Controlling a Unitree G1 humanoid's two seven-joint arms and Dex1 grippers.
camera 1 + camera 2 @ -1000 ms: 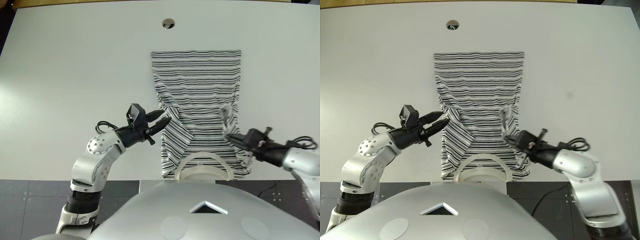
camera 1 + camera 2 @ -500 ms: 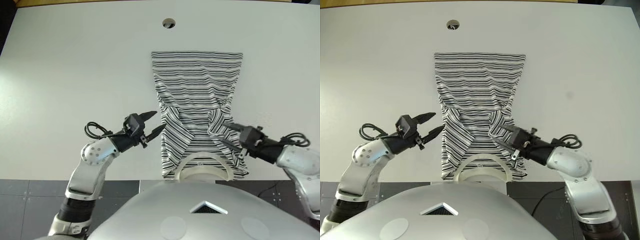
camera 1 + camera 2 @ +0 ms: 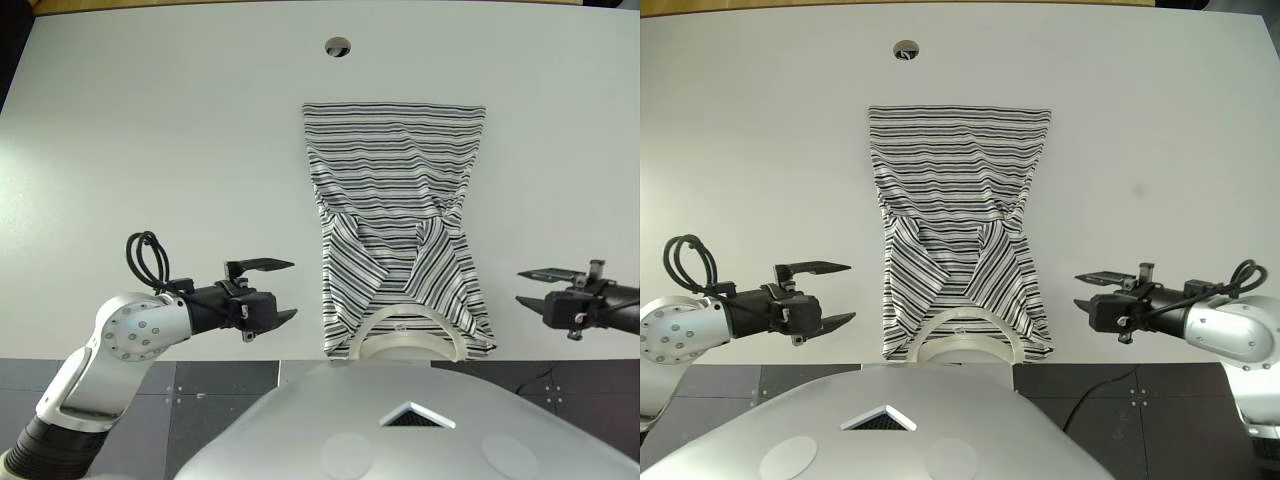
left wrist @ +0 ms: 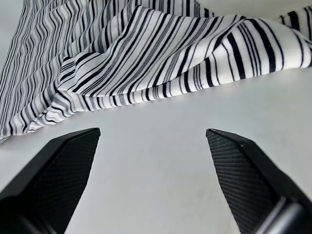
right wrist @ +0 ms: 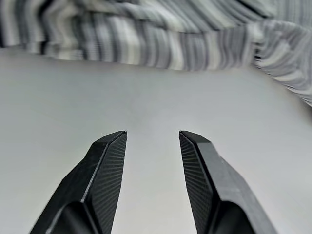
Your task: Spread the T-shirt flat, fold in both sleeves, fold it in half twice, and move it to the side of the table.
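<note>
The T-shirt [image 3: 395, 200] is laid lengthwise on the middle of the white tabletop [image 3: 150, 150], with the hem [image 3: 393, 107] at the far end and the collar [image 3: 405, 318] at the near edge. Both sleeves [image 3: 352, 250] are folded in over the body, and the fabric is wrinkled where they meet.

The left gripper [image 3: 293, 290] is held over bare tabletop to the left of the near part of the T-shirt, near it but apart. Its fingers [image 4: 63, 165] are spread wide and nothing is held.

The right gripper [image 3: 520, 287] is positioned to the right of the near part of the T-shirt, apart from it. Its fingers [image 5: 105, 170] are parted by a smaller gap and nothing is gripped.

A round hole [image 3: 337, 46] is located in the tabletop beyond the hem, toward the left.
</note>
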